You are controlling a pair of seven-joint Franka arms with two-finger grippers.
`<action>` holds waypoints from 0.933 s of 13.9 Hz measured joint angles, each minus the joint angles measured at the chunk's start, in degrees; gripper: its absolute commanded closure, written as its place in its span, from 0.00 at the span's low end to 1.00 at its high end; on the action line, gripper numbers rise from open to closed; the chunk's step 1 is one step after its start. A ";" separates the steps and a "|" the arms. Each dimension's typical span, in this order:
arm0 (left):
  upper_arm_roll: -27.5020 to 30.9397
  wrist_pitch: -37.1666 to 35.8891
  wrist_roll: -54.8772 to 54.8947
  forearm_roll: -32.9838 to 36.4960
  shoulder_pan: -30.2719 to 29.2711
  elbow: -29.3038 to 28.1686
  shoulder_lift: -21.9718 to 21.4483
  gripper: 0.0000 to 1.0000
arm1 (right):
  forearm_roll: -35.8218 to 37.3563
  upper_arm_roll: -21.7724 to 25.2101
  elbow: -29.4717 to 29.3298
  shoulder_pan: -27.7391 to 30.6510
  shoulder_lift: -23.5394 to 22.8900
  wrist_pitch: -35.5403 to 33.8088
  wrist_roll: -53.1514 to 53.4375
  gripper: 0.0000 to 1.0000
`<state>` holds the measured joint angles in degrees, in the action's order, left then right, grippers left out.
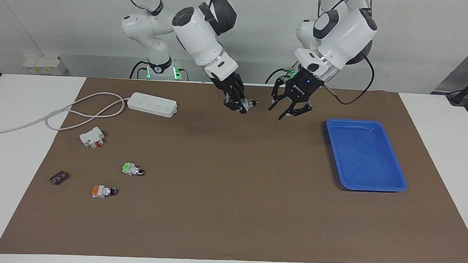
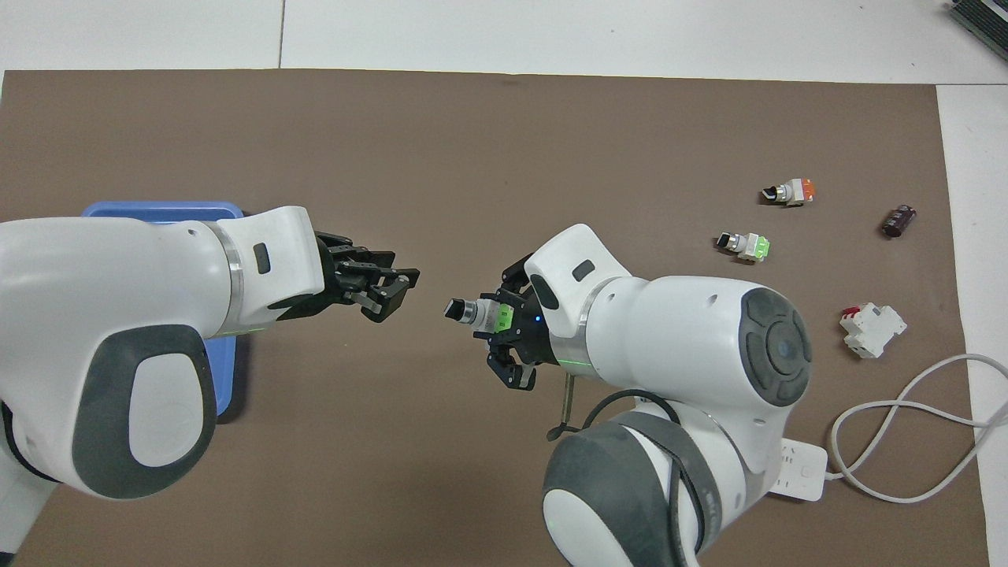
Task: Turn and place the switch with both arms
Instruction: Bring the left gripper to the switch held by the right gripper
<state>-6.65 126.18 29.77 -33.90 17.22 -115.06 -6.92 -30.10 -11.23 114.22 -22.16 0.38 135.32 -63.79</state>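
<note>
My right gripper (image 1: 241, 104) is shut on a green-ended switch (image 1: 250, 104) and holds it up over the mat, level, with the black knob tip pointing at my left gripper. In the overhead view the held switch (image 2: 479, 313) sticks out of the right gripper (image 2: 496, 327). My left gripper (image 1: 286, 110) is open and empty a short gap away from the knob; it also shows in the overhead view (image 2: 386, 290). A second green-ended switch (image 1: 132, 169) lies on the mat toward the right arm's end, also in the overhead view (image 2: 744, 245).
A blue tray (image 1: 391, 184) lies at the left arm's end, partly under the left arm from overhead (image 2: 157, 211). An orange-ended switch (image 1: 103, 191), a white block with red lever (image 1: 92, 137), a small dark part (image 1: 59, 177) and a white power strip (image 1: 152, 104) lie toward the right arm's end.
</note>
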 measured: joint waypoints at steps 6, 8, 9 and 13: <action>-0.26 -6.33 3.21 0.00 0.41 1.91 -0.25 0.71 | -0.02 0.01 0.00 0.02 0.10 -0.03 0.00 1.00; -0.52 -7.18 3.26 -0.09 0.63 2.39 -0.25 0.72 | -0.02 0.02 0.00 0.03 0.10 -0.15 0.00 1.00; -0.66 -7.23 3.30 -0.12 0.97 2.41 -0.25 0.72 | -0.02 0.02 0.00 0.04 0.10 -0.25 0.00 1.00; -0.76 -7.12 3.31 -0.22 2.10 2.41 -0.25 0.72 | -0.02 0.04 0.00 0.05 0.10 -0.37 0.00 1.00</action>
<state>-7.40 119.06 33.08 -34.11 19.32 -112.65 -7.17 -30.12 -11.19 114.22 -22.11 0.48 134.95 -63.79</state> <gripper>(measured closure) 0.718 0.590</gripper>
